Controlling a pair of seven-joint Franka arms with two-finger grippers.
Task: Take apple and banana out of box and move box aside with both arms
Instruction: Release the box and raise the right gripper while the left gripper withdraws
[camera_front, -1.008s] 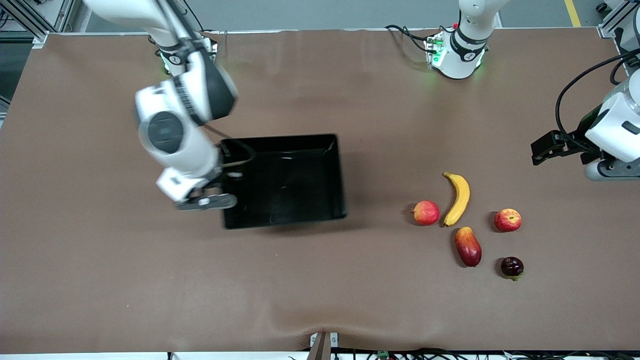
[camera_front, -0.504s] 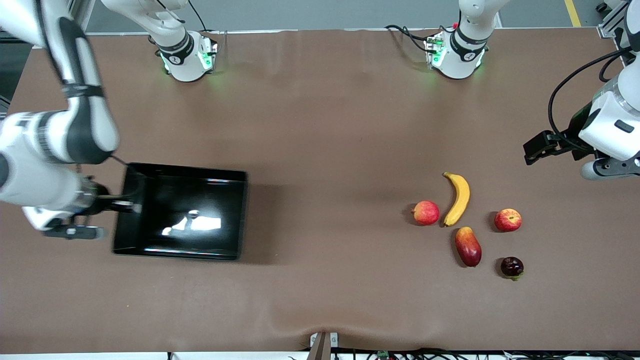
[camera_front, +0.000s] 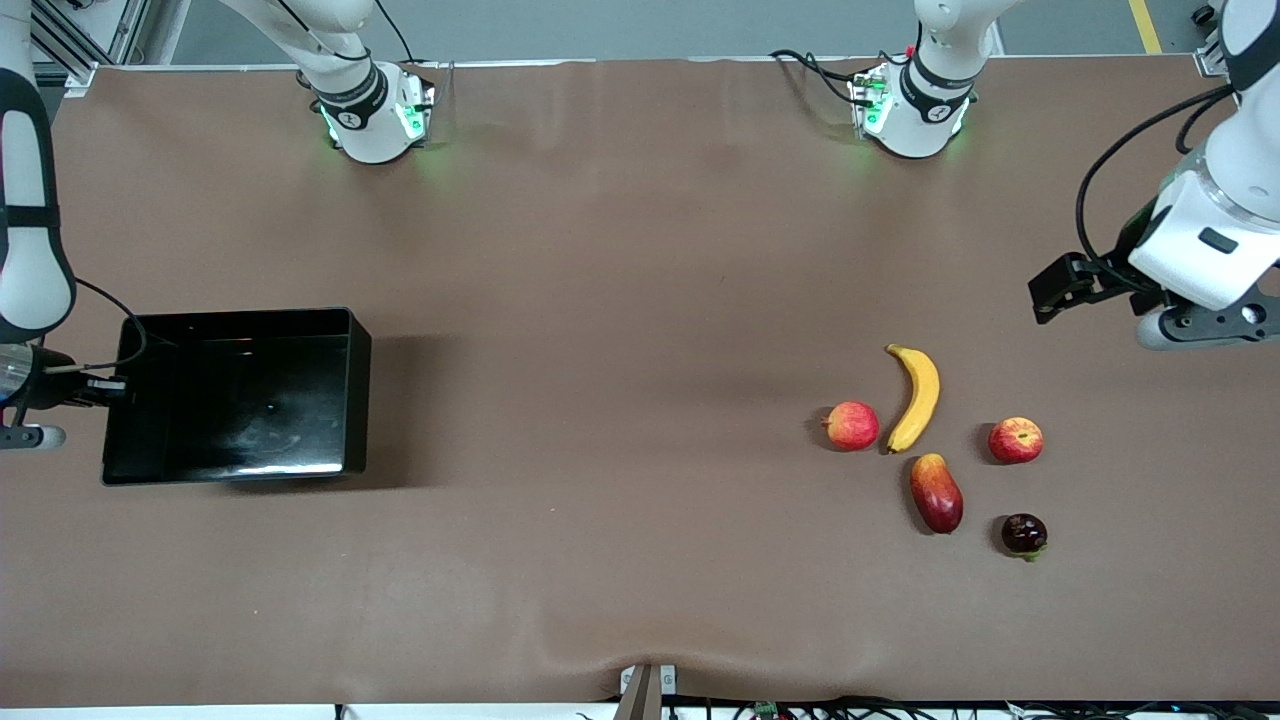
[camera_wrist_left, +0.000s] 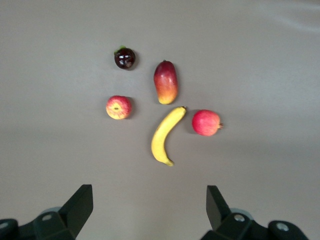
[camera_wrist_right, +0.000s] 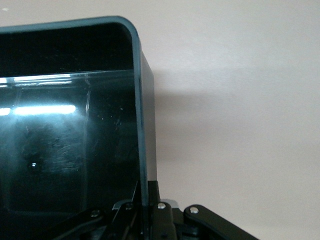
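The black box is at the right arm's end of the table. My right gripper is shut on the box's side wall, which runs between its fingers in the right wrist view. The box is empty. The yellow banana lies toward the left arm's end, also in the left wrist view. The red apple with a yellow stem patch lies beside it. My left gripper is open and empty, up in the air beside the fruits.
A pinkish-red pomegranate, a red-and-orange mango and a small dark purple fruit lie by the banana. The arms' bases stand along the table's edge farthest from the front camera.
My right arm has carried the box from the table's middle to the right arm's end. My left gripper has shifted slightly toward the table's middle. The fruits have not moved.
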